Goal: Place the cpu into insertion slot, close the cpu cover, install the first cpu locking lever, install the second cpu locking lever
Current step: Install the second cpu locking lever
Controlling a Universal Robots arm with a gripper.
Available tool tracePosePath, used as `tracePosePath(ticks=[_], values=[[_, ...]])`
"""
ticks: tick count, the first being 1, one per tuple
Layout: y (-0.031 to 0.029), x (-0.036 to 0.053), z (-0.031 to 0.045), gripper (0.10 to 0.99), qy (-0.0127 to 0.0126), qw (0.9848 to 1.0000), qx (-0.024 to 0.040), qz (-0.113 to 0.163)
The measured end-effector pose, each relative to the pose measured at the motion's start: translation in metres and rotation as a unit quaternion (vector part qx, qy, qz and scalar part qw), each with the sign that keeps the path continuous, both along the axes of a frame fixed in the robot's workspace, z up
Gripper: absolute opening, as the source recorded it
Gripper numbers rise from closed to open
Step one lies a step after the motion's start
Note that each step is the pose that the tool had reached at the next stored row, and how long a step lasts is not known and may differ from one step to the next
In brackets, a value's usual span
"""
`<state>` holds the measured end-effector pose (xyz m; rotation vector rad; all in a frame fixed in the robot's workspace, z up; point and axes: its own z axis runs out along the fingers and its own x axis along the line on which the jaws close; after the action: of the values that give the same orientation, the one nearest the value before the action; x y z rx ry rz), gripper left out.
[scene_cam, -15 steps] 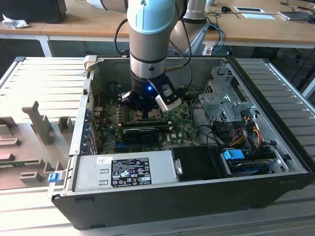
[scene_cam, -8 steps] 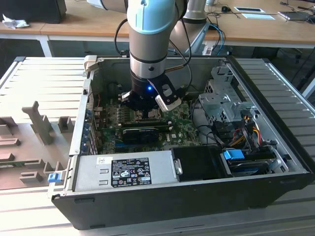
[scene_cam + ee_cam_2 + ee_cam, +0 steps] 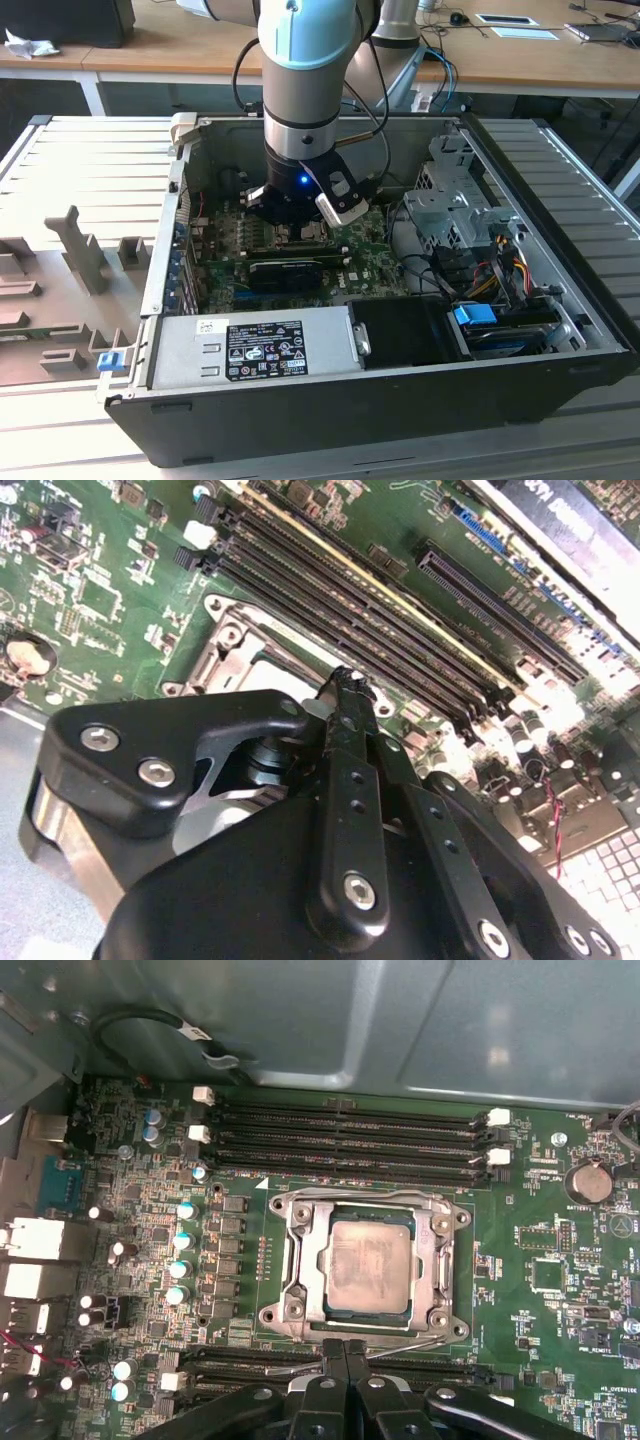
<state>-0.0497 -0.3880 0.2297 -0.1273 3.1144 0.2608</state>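
Pressed together and holding nothing, my gripper (image 3: 345, 1360) fingertips sit at the edge of the cpu cover (image 3: 440, 1260), already closed over the cpu (image 3: 370, 1265) in the insertion slot (image 3: 300, 1305), directly ahead.

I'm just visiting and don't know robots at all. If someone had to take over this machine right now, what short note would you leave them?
Tool: fingers together, nothing held, down inside the computer case at the edge of the insertion slot, by a thin wire lever.
Cpu: already lying flat in the slot, in the first wrist view.
Cpu cover: looks lowered over the chip, its window framing the metal top.
Done: chip placed; cover apparently closed.
Left: the locking levers. The wire lever near the tool tip does not look hooked down yet; I cannot tell the state of the other one.
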Motion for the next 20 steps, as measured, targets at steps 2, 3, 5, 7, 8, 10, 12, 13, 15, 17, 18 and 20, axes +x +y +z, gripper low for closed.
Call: tracePosePath(ticks=[2, 3, 5, 7, 8, 10, 12, 13, 15, 17, 18, 20], values=[[-0.0008, -0.0041, 0.0001, 0.106, 0.0, 1.0, 0.0014, 0.0], [-0.001, -0.0057, 0.0001, 0.106, 0.0, 1.0, 0.0016, 0.0], [-0.0014, -0.0102, 0.0, 0.106, 0.0, 1.0, 0.0021, 0.0], [-0.0016, -0.0143, -0.0015, 0.106, 0.0, 1.0, 0.0036, 0.001], [-0.0016, -0.0163, -0.0043, 0.106, 0.0001, 1.0, 0.0048, 0.003], [-0.0017, -0.0174, -0.0118, 0.106, 0.0, 1.0, 0.006, 0.005], [-0.0017, -0.0179, -0.0158, 0.106, 0.0001, 1.0, 0.0064, 0.005], [-0.0021, -0.0189, -0.0194, 0.106, 0.0001, 0.9999, 0.0086, 0.006], [-0.0038, -0.0199, -0.0207, 0.106, 0.0, 0.9998, 0.0175, 0.006], [-0.0071, -0.0229, -0.0214, 0.106, -0.0002, 0.9994, 0.0348, 0.006], [-0.0081, -0.0241, -0.0215, 0.106, -0.0001, 0.9993, 0.0382, 0.006], [-0.0103, -0.0259, -0.0216, 0.106, -0.0002, 0.999, 0.0447, 0.006]])
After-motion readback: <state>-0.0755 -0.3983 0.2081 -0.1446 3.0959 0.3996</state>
